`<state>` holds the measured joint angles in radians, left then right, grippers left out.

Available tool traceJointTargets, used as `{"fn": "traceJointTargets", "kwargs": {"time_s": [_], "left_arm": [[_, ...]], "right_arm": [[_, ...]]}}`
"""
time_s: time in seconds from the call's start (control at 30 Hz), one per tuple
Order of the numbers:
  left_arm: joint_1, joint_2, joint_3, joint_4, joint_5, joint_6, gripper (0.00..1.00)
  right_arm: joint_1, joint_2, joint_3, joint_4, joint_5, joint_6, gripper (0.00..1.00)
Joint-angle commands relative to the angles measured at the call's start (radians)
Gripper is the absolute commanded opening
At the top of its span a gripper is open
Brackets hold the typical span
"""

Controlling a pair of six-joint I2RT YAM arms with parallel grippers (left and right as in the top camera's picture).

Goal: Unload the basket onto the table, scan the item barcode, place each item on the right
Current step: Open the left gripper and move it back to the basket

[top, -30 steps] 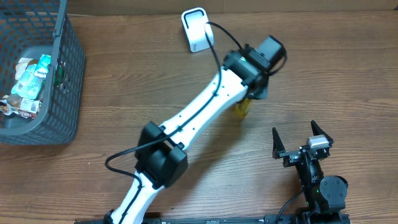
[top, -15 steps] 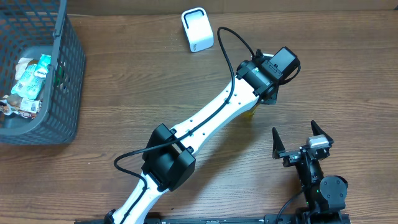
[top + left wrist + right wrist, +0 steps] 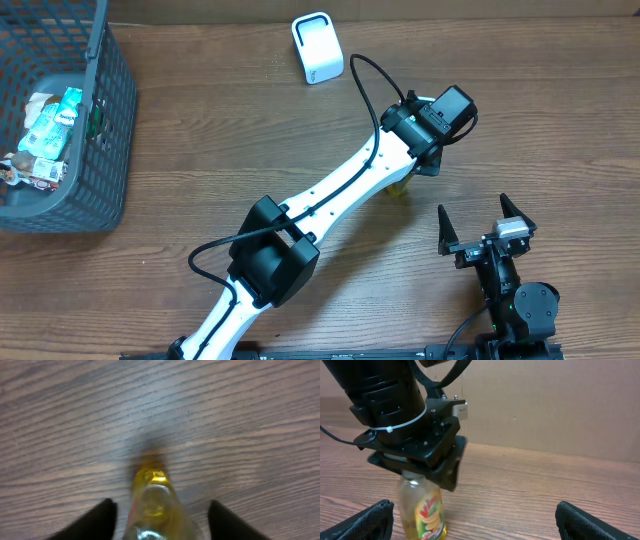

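The small clear bottle of yellow liquid with a red and yellow label [image 3: 422,510] stands upright on the brown wooden table [image 3: 200,150], directly under the left arm's wrist and near the right arm's base. The left gripper [image 3: 162,505] straddles its neck from above with its jaws apart. A dark finger sits on each side and a strip of table shows between finger and bottle, so nothing appears to pinch it. The right gripper [image 3: 476,216] rests by its base with its jaws spread wide and nothing between them. The white box-shaped barcode scanner [image 3: 317,48] stands well apart from the bottle, toward the far edge. The dark grey plastic mesh basket [image 3: 110,130] of packets is far off to the left. The main risk I see is tipping: the bottle is tall and narrow and stands free, so a finger brushing its shoulder on the way up or sideways could knock it over and set it rolling. A fresh grip high on the smooth neck could also slip. I cannot tell which side carries the barcode, so the bottle may well reach the scanner facing the wrong way.
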<state>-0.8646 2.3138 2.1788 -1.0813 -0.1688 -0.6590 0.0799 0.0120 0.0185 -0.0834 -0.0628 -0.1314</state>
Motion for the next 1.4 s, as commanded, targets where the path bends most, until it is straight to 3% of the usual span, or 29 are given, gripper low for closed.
{"fn": "traceJointTargets", "kwargs": {"time_s": [0.0,0.33,0.7,0.93,1.17,1.2,1.23,1.37], "left_arm": [[-0.006,0.003,0.000,-0.001,0.010,-0.014,0.76],[0.018,-0.045,0.114,0.002,0.008,0.123,0.89],[0.183,-0.238,0.284,-0.129,-0.037,0.250,0.84],[0.444,-0.420,0.286,-0.267,-0.200,0.277,0.84],[0.846,-0.554,0.286,-0.318,-0.203,0.287,0.85],[0.899,-0.558,0.286,-0.320,-0.200,0.298,0.96],[0.958,-0.559,0.286,-0.320,-0.195,0.317,0.99],[1.146,-0.540,0.285,-0.318,-0.130,0.399,1.00]], "right_arm": [[-0.003,-0.009,-0.011,0.003,0.008,-0.001,1.00],[-0.003,-0.009,-0.011,0.003,0.008,-0.001,1.00],[-0.003,-0.009,-0.011,0.003,0.008,-0.001,1.00],[-0.003,-0.009,-0.011,0.003,0.008,-0.001,1.00],[-0.003,-0.009,-0.011,0.003,0.008,-0.001,1.00],[-0.003,-0.009,-0.011,0.003,0.008,-0.001,1.00],[-0.003,-0.009,-0.011,0.003,0.008,-0.001,1.00],[-0.003,-0.009,-0.011,0.003,0.008,-0.001,1.00]]}}
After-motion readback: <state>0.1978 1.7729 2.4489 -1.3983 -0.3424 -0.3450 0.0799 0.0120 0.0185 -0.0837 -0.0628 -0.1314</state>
